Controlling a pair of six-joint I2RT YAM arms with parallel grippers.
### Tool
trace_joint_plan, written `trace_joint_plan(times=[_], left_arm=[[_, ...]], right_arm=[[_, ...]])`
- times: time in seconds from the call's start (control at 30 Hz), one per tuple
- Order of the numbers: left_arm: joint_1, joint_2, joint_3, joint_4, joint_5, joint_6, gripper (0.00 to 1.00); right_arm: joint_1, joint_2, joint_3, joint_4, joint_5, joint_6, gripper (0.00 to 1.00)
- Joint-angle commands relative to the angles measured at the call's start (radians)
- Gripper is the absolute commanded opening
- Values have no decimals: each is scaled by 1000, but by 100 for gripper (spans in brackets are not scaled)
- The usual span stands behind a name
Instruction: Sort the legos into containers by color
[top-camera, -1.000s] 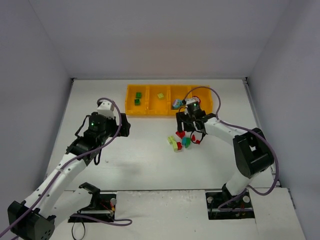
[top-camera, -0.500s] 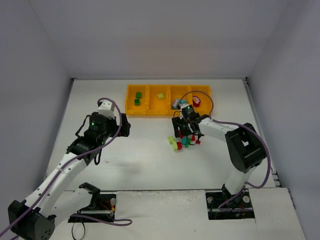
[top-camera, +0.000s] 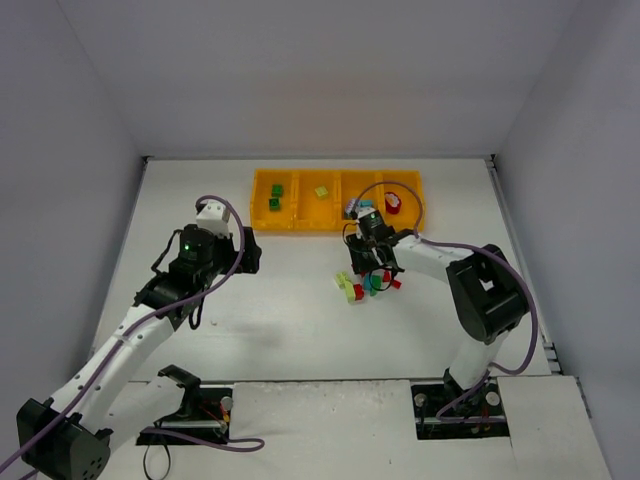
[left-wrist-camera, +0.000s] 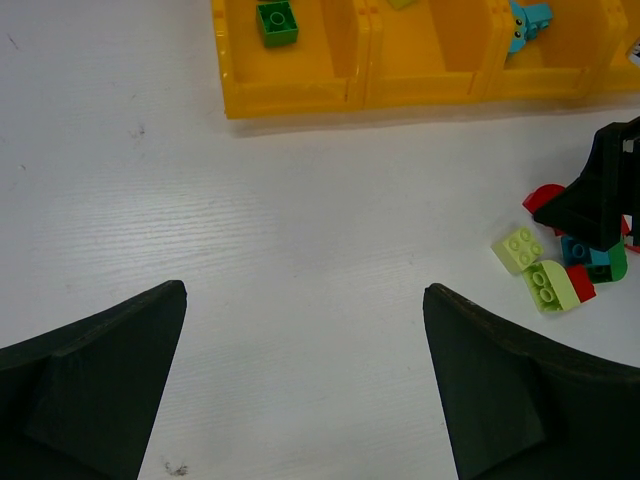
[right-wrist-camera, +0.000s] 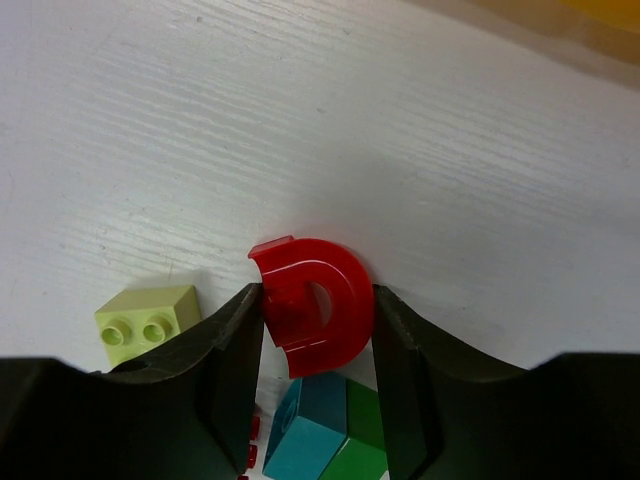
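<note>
Red arch piece (right-wrist-camera: 312, 300): flat on tabletop (top-camera: 280, 320), at tray-side edge of the loose pile, near the tray (left-wrist-camera: 300, 95) but not touching it. Right hand (right-wrist-camera: 315, 315) is down over it, one finger against each flank, so pinching the arch. Can't tell if it's off the surface yet.

Teal brick (right-wrist-camera: 315, 435) and dark green brick (right-wrist-camera: 365, 455) touch the arch's wrist-side edge, deeper in the gap betw. the fingers. Lime brick (right-wrist-camera: 150, 318) sits just outside one finger.

Tray, top view, L to R: dark green pair (top-camera: 275, 196), lime piece (top-camera: 321, 191), teal piece (top-camera: 358, 206), red piece (top-camera: 393, 203). Red goes far-right compartment.

Left hand (left-wrist-camera: 305, 292): spread wide, empty, over bare tabletop, well apart from pile.

Risks (my read):
- Arch flanks are curved, so contact area is small. Piece may twist or squirt out on lift.
- Teal/green bricks wedged behind could ride up w/ the arch and end in the red compartment, or get knocked away.
- Finger may nudge the lime brick.
- Teal compartment is next to red, so an early release puts the arch in the wrong colour.
</note>
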Motion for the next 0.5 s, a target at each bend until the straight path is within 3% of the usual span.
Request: trace_joint_plan(times=[0.0,0.3,0.47], left_arm=[[8,3,51,41,-11,1,97],[7,5,51,41,-4,-1,97],[8,0,52,41,-1,-1,97]], right_arm=[[8,-50,64,9,35,-13,2],[-2,-185,185,32,131,-53,0],[-95,-178,265,35,167,-43,0]])
